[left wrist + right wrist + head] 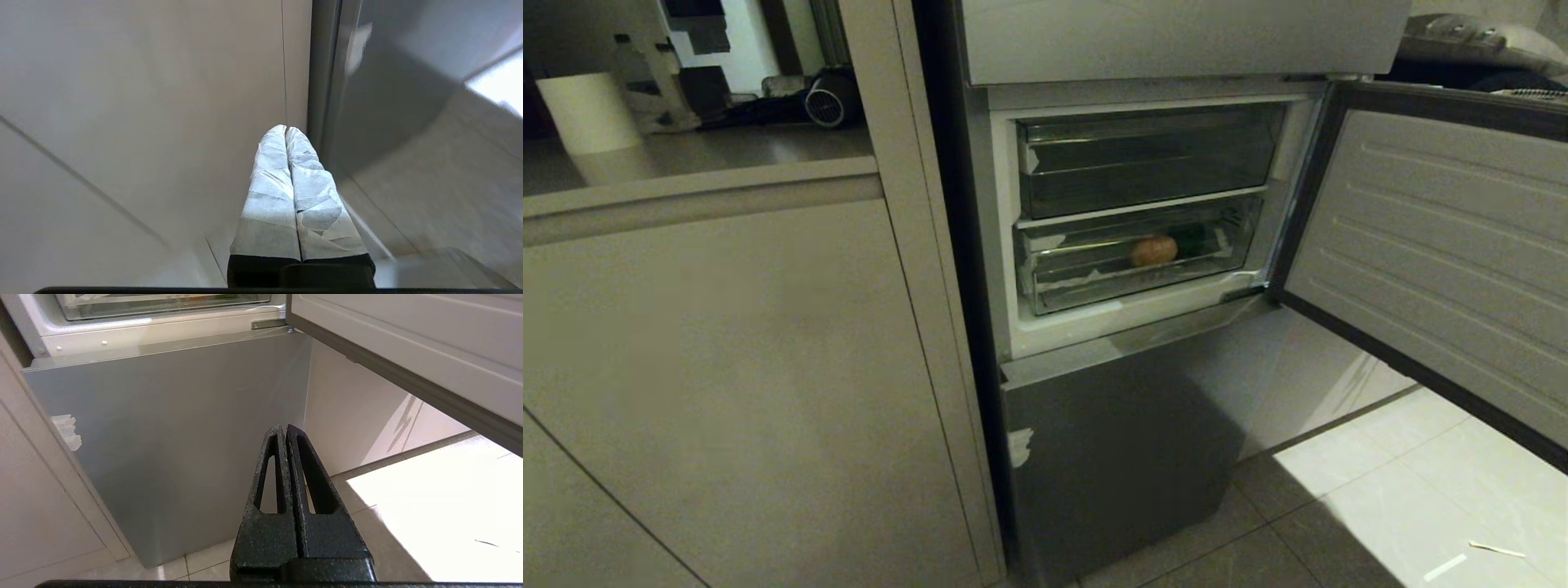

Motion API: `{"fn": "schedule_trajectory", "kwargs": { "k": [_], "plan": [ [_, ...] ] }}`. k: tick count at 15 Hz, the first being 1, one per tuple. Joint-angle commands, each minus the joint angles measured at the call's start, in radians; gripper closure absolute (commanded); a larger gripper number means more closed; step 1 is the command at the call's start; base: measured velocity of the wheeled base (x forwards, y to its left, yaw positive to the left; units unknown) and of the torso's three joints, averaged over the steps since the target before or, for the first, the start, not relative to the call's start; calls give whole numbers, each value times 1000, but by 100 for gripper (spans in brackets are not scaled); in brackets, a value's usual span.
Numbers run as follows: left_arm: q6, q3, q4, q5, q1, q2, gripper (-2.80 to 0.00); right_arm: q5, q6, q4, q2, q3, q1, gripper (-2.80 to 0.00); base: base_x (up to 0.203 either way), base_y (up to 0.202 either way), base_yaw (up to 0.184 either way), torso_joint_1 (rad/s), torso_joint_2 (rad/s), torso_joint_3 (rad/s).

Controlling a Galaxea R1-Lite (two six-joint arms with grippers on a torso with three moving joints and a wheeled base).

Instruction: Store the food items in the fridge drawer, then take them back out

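The fridge drawer [1086, 282], a clear bin with white sticker scraps on its front, sits pushed in at the bottom of the open compartment. Through its front show the food items: an orange-brown roundish piece [1153, 251] and, right of it, a dark-green lump [1191, 239]. Neither arm shows in the head view. My left gripper [286, 129], fingers wrapped in white, is shut and empty, low beside the cabinet panel and the fridge's edge. My right gripper [284, 428], black, is shut and empty, low before the fridge's grey lower door [171, 428]. The drawer's bottom edge [163, 306] shows above it.
A second clear drawer [1147, 159] sits above the drawer. The fridge door [1437, 253] stands open to the right. A beige cabinet [727, 367] with a counter flanks the fridge on the left. Pale floor tiles [1405, 498] with small white scraps lie at right.
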Motion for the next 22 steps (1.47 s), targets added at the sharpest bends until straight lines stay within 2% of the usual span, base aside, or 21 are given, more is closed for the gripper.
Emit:
{"fn": "schedule_trajectory", "kwargs": {
  "k": [1,3,4,22],
  "plan": [
    [6,4,0,2,12,-142,0,0,0,-1,0,31,0,0,0,0,0,0,0,0],
    [-109,6,-7,28,16,-134,0,0,0,-1,0,31,0,0,0,0,0,0,0,0],
    [-140,6,-10,36,17,-132,0,0,0,-1,0,31,0,0,0,0,0,0,0,0],
    [-139,6,-10,36,17,-132,0,0,0,-1,1,31,0,0,0,0,0,0,0,0]
  ]
}}
